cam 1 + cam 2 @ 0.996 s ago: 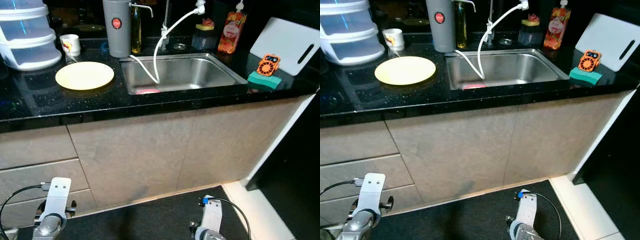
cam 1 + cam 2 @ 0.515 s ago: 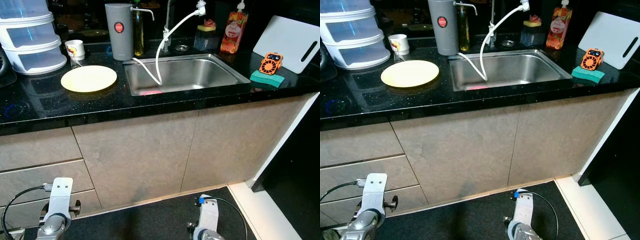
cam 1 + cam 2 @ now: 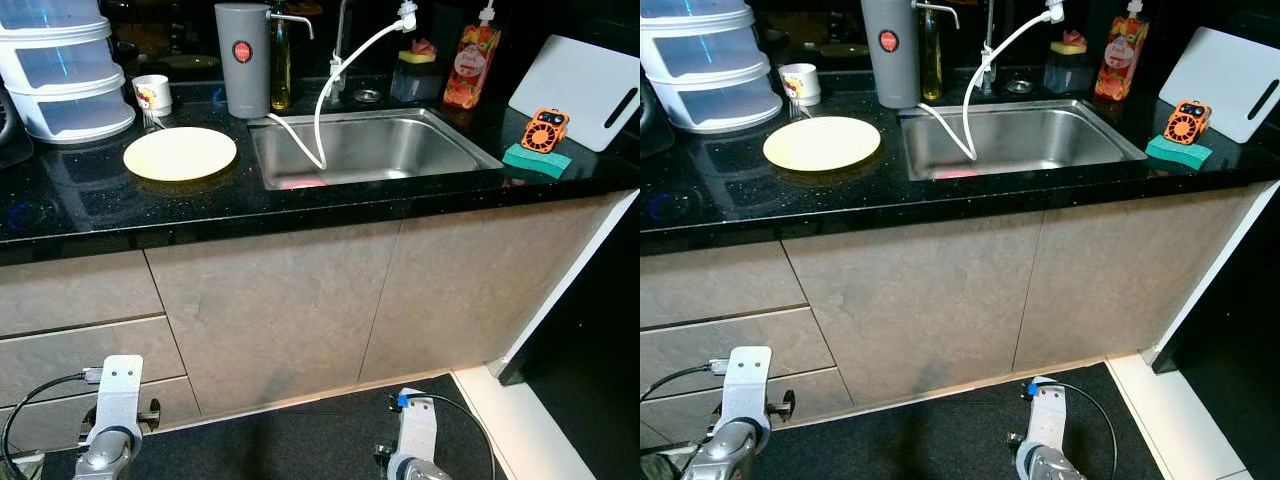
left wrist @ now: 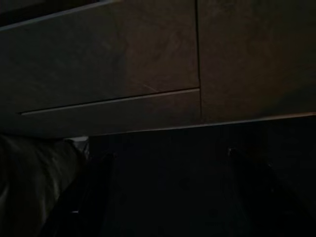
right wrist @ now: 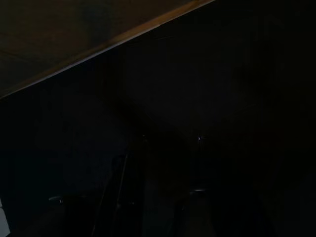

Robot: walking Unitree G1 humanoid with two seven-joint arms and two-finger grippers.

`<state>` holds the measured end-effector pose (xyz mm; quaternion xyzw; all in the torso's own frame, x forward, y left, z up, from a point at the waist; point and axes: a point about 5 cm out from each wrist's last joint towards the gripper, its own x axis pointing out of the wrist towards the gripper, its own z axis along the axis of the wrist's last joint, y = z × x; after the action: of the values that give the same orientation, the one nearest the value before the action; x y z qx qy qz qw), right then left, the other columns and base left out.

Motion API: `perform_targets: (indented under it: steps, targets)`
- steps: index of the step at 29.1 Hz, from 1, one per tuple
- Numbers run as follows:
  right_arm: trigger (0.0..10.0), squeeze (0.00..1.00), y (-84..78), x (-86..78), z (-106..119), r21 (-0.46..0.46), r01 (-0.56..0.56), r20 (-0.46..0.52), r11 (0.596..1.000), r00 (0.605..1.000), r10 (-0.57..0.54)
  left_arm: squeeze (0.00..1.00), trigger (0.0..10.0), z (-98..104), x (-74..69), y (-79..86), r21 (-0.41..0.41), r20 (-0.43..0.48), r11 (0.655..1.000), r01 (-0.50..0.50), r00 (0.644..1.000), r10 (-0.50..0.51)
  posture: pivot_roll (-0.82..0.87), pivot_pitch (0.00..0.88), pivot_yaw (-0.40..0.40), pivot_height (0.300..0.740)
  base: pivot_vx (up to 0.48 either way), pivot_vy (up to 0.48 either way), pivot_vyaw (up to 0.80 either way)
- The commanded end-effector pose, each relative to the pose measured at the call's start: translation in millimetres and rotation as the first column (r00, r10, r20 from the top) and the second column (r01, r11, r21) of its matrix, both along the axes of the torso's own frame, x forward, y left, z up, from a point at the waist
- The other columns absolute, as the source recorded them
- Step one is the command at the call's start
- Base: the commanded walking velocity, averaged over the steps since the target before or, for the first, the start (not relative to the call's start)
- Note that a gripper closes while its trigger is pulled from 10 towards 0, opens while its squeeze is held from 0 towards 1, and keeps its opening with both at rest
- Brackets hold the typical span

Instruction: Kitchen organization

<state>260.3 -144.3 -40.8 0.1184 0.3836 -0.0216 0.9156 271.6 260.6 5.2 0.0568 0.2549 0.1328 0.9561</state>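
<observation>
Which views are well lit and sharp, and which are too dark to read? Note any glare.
Left and right eye views: sharp, evenly lit, with glare on the black countertop and steel sink. Left wrist view: dim, cabinet fronts just readable. Right wrist view: nearly black, one pale edge visible.

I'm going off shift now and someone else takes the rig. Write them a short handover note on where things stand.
Left claw and right claw hang idle low by the cabinet fronts, nothing held; their views are too dark to judge the fingers.
On the black countertop: round yellow plate, small white mug, grey cylindrical jug, white cutting board, orange gadget on green sponge.
Something pink lies in the steel sink.
Done: nothing visibly moved. Left: all the tidying.
</observation>
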Motion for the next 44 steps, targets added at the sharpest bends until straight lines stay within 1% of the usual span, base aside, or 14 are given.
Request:
perform_targets:
  steps: [1,7,10,13,19,22,24,27,30,32,36,40,42,44]
  targets:
    - [10.0,0.0,1.2,-3.4,-2,-0.011,-0.014,-0.005,1.0,1.0,0.014,0.0,10.0,1,0.3,-4.0,-0.042,0.028,0.999,0.006,1.0,-0.005,0.02,0.125,-0.011,0.74,0.0,0.0,0.0]
    - [10.0,0.0,1.8,7.0,7,-0.04,-0.051,0.049,0.998,0.997,0.053,0.0,10.0,9,5.6,-14.7,-0.053,0.06,0.998,0.039,0.998,-0.036,0.02,0.133,-0.018,0.74,0.0,0.0,0.0]
    - [10.0,0.0,2.6,16.8,15,-0.032,-0.055,0.096,0.998,0.994,0.058,0.0,10.0,22,9.3,-21.0,-0.064,0.126,0.997,0.046,0.991,-0.037,0.01,0.134,-0.022,0.74,0.0,0.0,0.0]
    - [10.0,0.0,10.3,31.3,32,-0.034,-0.106,0.182,0.994,0.977,0.11,0.0,10.0,48,12.0,-37.5,-0.069,0.189,0.99,0.125,0.976,-0.11,0.01,0.125,-0.021,0.74,0.0,0.0,0.0]
    - [10.0,0.0,20.6,43.6,64,-0.024,-0.137,0.341,0.99,0.93,0.137,0.0,10.0,79,2.1,-49.2,-0.074,0.282,0.979,0.191,0.946,-0.163,0.0,0.123,-0.016,0.74,0.0,0.0,0.0]
    - [10.0,0.0,21.9,39.5,77,-0.012,-0.14,0.393,0.99,0.91,0.134,0.0,10.0,90,-6.3,-64.7,-0.059,0.363,0.95,0.307,0.893,-0.266,0.0,0.109,-0.024,0.74,0.0,0.0,0.0]
    - [10.0,0.0,21.9,38.1,76,-0.01,-0.142,0.394,0.99,0.909,0.134,0.0,10.0,89,-7.4,-66.9,-0.067,0.387,0.945,0.32,0.881,-0.271,0.01,0.106,-0.03,0.74,0.0,0.0,0.0]
    - [10.0,0.0,22.2,33.5,75,-0.025,-0.139,0.428,0.99,0.893,0.137,0.0,10.0,91,-13.5,-74.1,-0.16,0.462,0.924,0.347,0.853,-0.241,0.01,0.106,-0.035,0.74,0.0,0.0,0.0]
    - [10.0,0.0,25.1,28.8,76,0.012,-0.173,0.447,0.985,0.882,0.149,0.0,10.0,87,-23.2,-81.1,-0.187,0.443,0.871,0.454,0.83,-0.338,0.01,0.096,-0.039,0.74,0.0,0.0,0.0]
    - [10.0,0.0,29.3,25.7,77,0.1,-0.195,0.446,0.976,0.885,0.131,0.0,10.0,84,-27.2,-80.6,-0.199,0.418,0.848,0.492,0.825,-0.381,0.01,0.102,-0.037,0.74,0.0,0.0,0.0]
    - [10.0,0.0,38.1,16.1,80,0.121,-0.321,0.461,0.939,0.856,0.233,0.0,10.0,92,-23.5,-67.9,-0.167,0.47,0.869,0.466,0.812,-0.346,0.02,0.111,-0.023,0.74,0.0,0.0,0.0]
    - [10.0,0.0,41.3,15.1,82,0.176,-0.326,0.467,0.929,0.858,0.213,0.0,10.0,92,-24.7,-70.2,-0.133,0.474,0.865,0.484,0.798,-0.373,0.03,0.117,-0.021,0.74,0.0,0.0,0.0]
    - [10.0,0.0,41.1,16.5,82,0.139,-0.316,0.467,0.938,0.856,0.22,0.0,10.0,83,-25.6,-66.4,-0.124,0.45,0.895,0.428,0.829,-0.333,0.03,0.114,-0.022,0.74,0.0,0.0,0.0]
    - [10.0,0.0,39.4,18.9,83,0.105,-0.289,0.471,0.952,0.857,0.208,0.0,10.0,77,-25.5,-59.9,-0.176,0.437,0.918,0.355,0.864,-0.25,0.03,0.112,-0.03,0.74,0.0,0.0,0.0]
